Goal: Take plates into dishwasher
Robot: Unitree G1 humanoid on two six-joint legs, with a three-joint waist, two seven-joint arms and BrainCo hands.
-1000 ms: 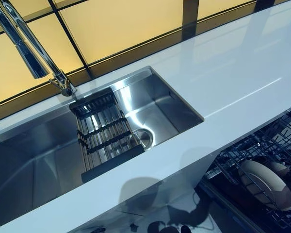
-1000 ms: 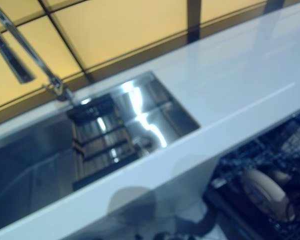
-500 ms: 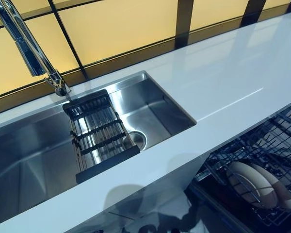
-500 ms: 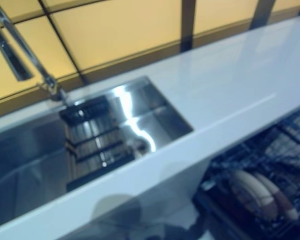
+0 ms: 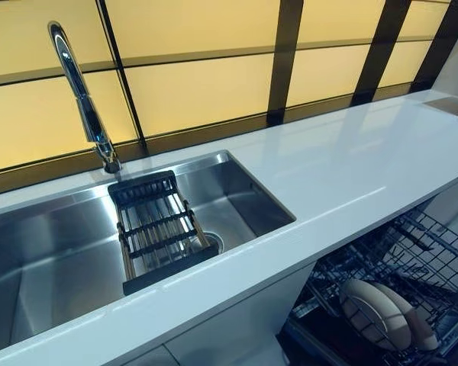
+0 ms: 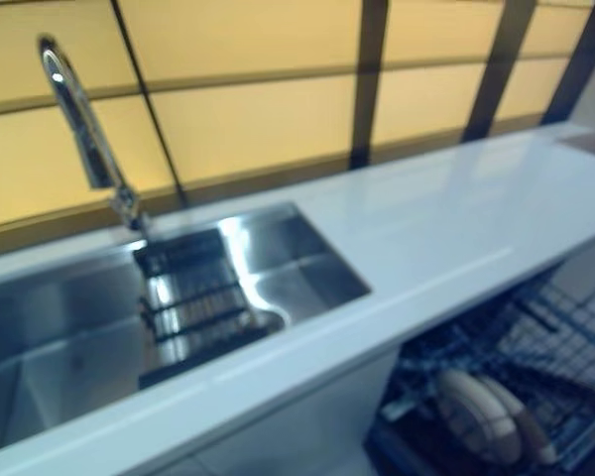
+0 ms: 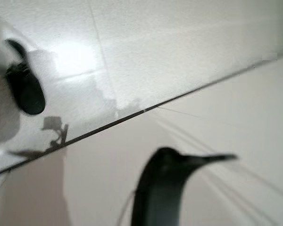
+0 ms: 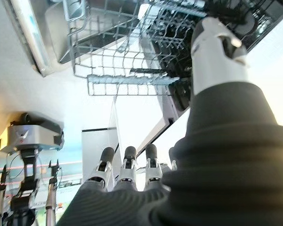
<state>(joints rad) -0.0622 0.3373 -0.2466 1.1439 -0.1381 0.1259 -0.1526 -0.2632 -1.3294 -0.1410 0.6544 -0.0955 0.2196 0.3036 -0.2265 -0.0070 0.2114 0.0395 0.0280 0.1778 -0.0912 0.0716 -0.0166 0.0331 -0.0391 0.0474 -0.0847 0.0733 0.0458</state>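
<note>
right hand (image 8: 132, 174) first: its wrist view shows straight fingers lying side by side with the thumb apart, nothing held, aimed at the dishwasher's wire racks from above. left hand (image 7: 162, 188) i can only make out as a dark shape over pale floor, so i cannot tell how its fingers stand. neither hand shows in my head views, so both hang low and out of the work, which suits a pause between loads. the plates (image 5: 375, 313) are already in the rack (image 5: 412, 267) of the dishwasher, which stands pulled out under the white surface (image 5: 351, 164) at my right; i see two or so, pale, overlapping, close together. they stand on edge, leaning a little, because the rack's wires hold them that way and so water can reach both faces. their flat faces turn toward the sink side and slightly up at me, and the row they make runs along the rack, away from the sink. a round plate has no long axis as such; what matters is that each rim stands up from the wires. the sink (image 5: 53, 259) carries only a dark slatted drainer (image 5: 160, 229) across its rim by the tap (image 5: 84, 107), and i see no plate in the basin or on the surface, so i judge little or nothing is left to fetch in this view.
</note>
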